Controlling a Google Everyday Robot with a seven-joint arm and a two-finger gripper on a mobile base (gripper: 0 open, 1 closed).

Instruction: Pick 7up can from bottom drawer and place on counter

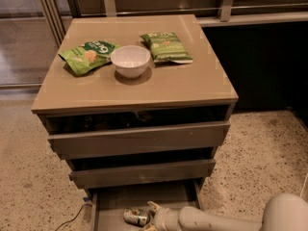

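The 7up can [134,217] lies on its side on the grey floor of the open bottom drawer [111,203], at the lower edge of the camera view. My gripper [150,216] reaches into the drawer from the right on a pale arm. It is at the can's right end and open, with one finger [153,206] behind the can and the other at the front. The counter [192,85] is the glossy taupe top of the cabinet above.
On the counter stand a white bowl [130,60] and two flat green snack bags [88,56] [166,47]. The two wider upper drawers [139,138] are slightly ajar and overhang the bottom one. A cable [72,218] lies on the speckled floor at left.
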